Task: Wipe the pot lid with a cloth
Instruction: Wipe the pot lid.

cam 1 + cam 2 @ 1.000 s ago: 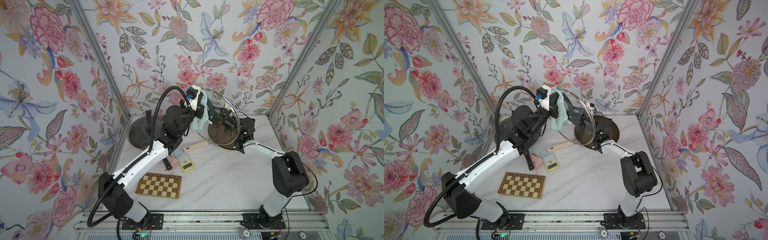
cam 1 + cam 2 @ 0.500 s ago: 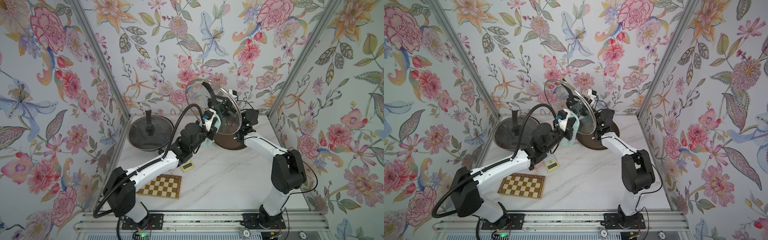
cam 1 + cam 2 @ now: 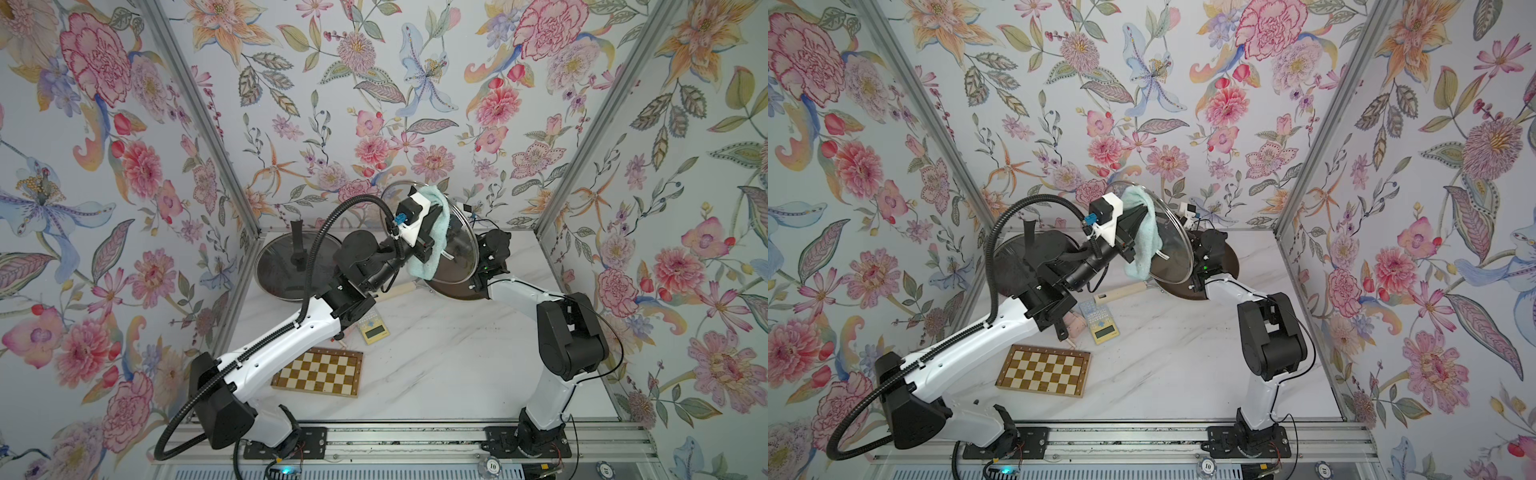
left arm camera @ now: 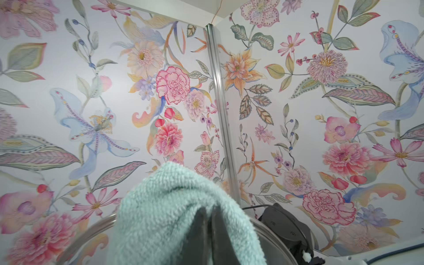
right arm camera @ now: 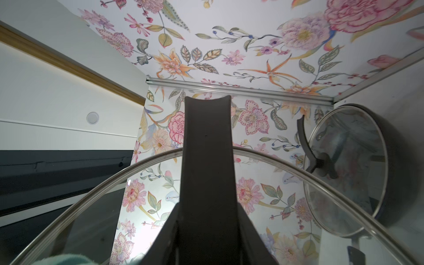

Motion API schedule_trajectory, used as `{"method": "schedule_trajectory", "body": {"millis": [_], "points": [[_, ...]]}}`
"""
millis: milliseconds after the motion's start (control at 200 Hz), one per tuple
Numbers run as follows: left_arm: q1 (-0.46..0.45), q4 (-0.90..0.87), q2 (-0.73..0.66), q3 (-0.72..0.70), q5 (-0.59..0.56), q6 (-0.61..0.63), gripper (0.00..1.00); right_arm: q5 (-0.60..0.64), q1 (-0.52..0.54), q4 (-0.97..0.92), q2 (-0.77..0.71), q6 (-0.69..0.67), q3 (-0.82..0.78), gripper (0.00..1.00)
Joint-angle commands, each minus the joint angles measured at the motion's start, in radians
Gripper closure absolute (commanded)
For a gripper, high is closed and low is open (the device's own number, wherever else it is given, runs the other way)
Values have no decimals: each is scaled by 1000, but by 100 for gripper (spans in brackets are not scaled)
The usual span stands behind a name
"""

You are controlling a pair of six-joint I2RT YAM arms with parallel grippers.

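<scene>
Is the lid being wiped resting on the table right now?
No, the glass lid stands tilted in the air above the table, with the cloth against it.

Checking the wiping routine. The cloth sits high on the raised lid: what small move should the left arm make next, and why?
Probably drag the cloth down across the glass of the pot lid. The left gripper pinches the cloth against the lid's upper part, the right gripper holds the lid up by its handle, and the lower glass lies uncovered.

Floral-papered walls around white marble tabletop
</scene>
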Motion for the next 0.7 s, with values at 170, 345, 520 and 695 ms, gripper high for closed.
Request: {"method": "schedule_trajectory", "body": {"millis": [170,345,520,695], "points": [[116,-131,-166,-139,-182,51,100,344,-52,-848,-395,-978,190,100],[122,-182,-94,-80,-63,12,100,738,117,-718,-468,-1398,117,100],[85,-138,3,-33,51,-90,100,1044,292,-397,-410,-1792,61,100],[59,-152,29,-45,-8,-129,100,1222,358,-259,-288,-1994,153,100]]}}
